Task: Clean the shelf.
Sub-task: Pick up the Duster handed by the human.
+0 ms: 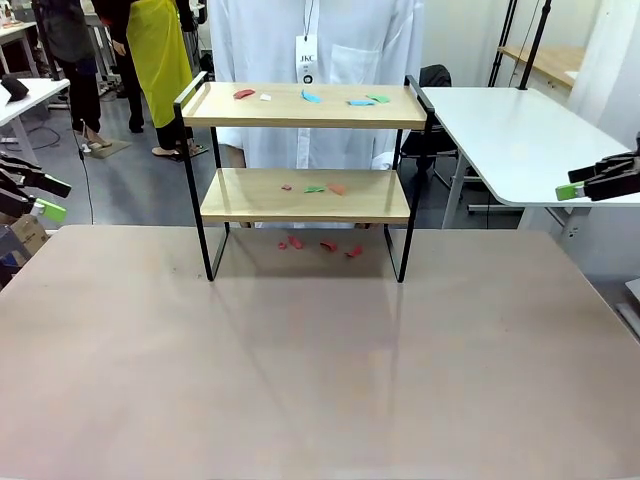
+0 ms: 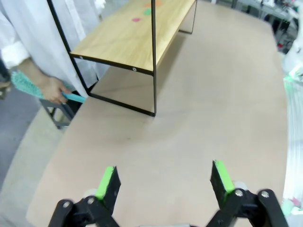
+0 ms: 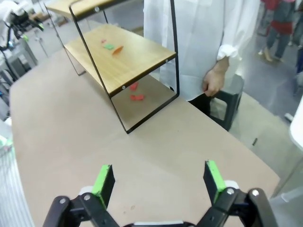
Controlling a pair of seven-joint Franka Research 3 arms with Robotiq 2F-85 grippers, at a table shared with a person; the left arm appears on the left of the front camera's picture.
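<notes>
The tan surface [image 1: 300, 380] filled the near ground, bare in front; behind its far edge stood a person [image 1: 300, 40] in a white coat; a white side table [image 1: 510, 140] stood off to the right, over a grey floor.

The shelf [image 1: 250, 195] stood upright at the far middle of the surface, just in front of the person; its top board carried a row of small scraps [image 1: 312, 97], red, white, blue and green; its lower board carried three more, red, green and orange [image 1: 337, 187]; red bits [image 1: 328, 245] lay on the surface beneath it.

The left tool [image 1: 55, 198] hung at the left edge, well apart from the shelf; the left wrist view showed it [image 2: 163, 177] spread wide and holding nothing; the right tool [image 1: 575, 182] hung at the right edge, likewise spread wide and empty [image 3: 158, 177].

One hand [image 2: 54, 90] of the person gripped a teal brush [image 2: 23, 84] beside the shelf's end.
</notes>
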